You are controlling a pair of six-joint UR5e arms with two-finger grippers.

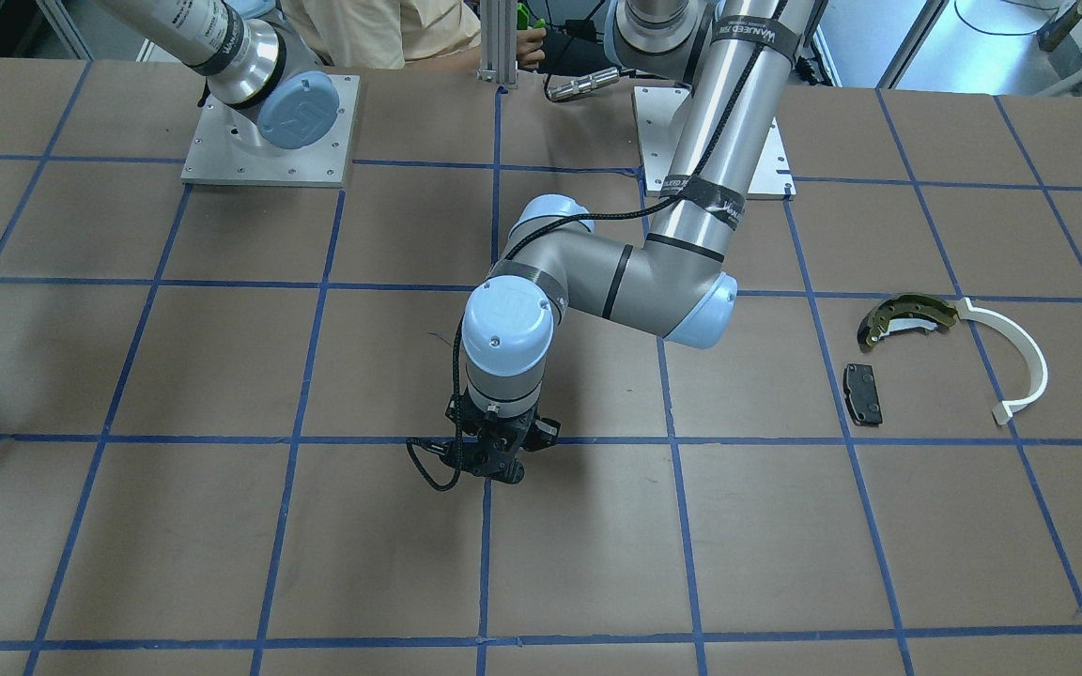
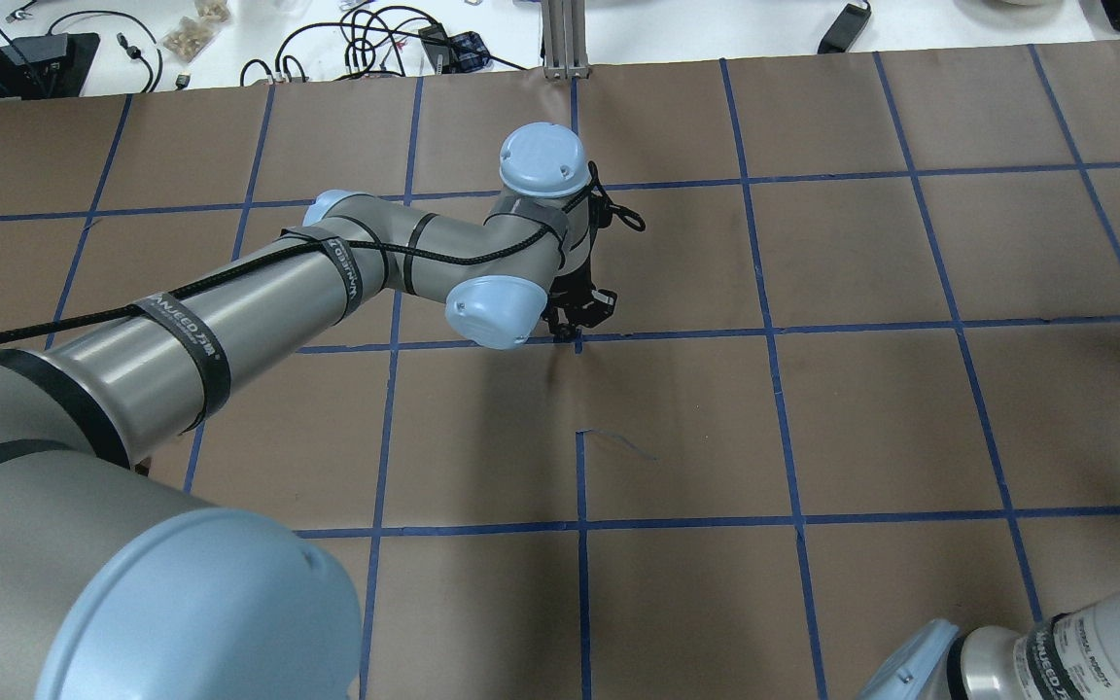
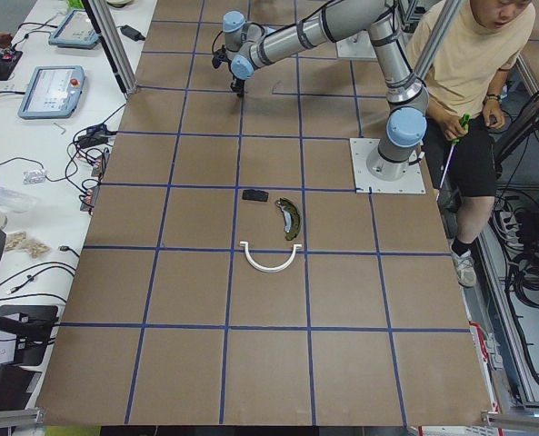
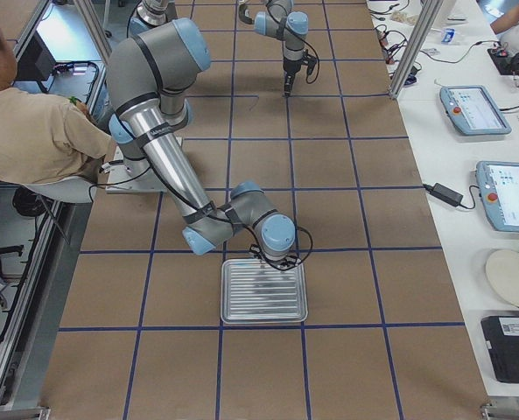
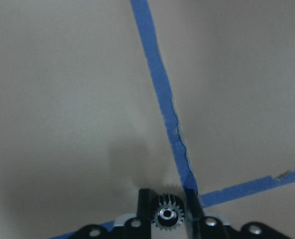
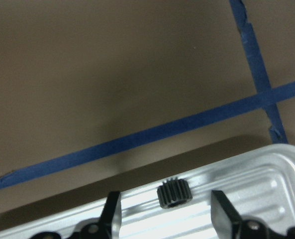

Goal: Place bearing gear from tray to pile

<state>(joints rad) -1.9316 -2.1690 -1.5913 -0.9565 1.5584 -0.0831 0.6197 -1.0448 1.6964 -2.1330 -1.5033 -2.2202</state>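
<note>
My left gripper (image 1: 494,469) hangs over the middle of the table, low above a blue tape crossing. In the left wrist view it is shut on a small dark bearing gear (image 5: 167,215). The pile lies apart, toward the robot's left end of the table: a brass-and-white brake shoe (image 1: 907,317), a white plastic arc (image 1: 1020,361) and a black pad (image 1: 862,392). My right gripper (image 6: 166,206) is open over the ribbed metal tray (image 6: 266,174). A second dark gear (image 6: 173,193) lies on the tray between its fingers.
The table is brown paper with a blue tape grid. The tray (image 4: 241,306) sits at the robot's right end. Both arm bases (image 1: 269,131) stand at the robot's edge. A seated person (image 3: 469,82) is behind the robot. Screens and cables lie on the side bench.
</note>
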